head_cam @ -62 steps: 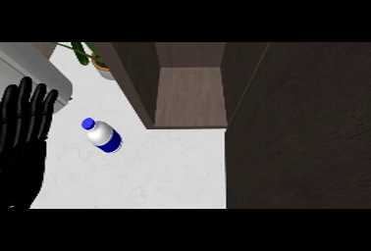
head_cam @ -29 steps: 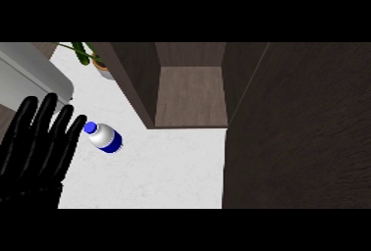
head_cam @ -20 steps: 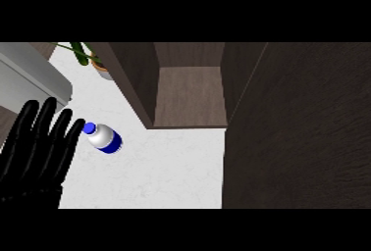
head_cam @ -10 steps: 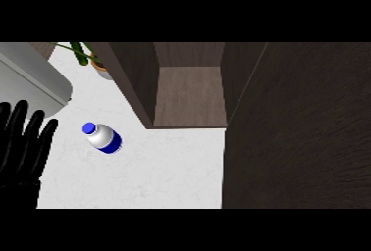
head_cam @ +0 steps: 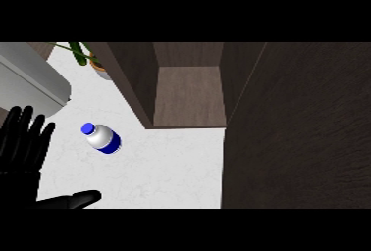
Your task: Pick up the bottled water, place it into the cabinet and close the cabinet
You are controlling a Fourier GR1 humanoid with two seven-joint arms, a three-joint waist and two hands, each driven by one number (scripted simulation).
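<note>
The left hand (head_cam: 23,152) shows at the view's left edge, fingers straight and spread, holding nothing. The bottled water (head_cam: 102,138) stands on the counter (head_cam: 167,166) just right of it, before the open cabinet (head_cam: 190,93).

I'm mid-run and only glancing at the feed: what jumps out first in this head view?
The bottled water with its blue cap stands out on the white counter, left of centre, untouched. The black left hand is at the left edge beside it, open, with a gap between them. The dark cabinet stands open above the bottle, its door filling the right side.
</note>
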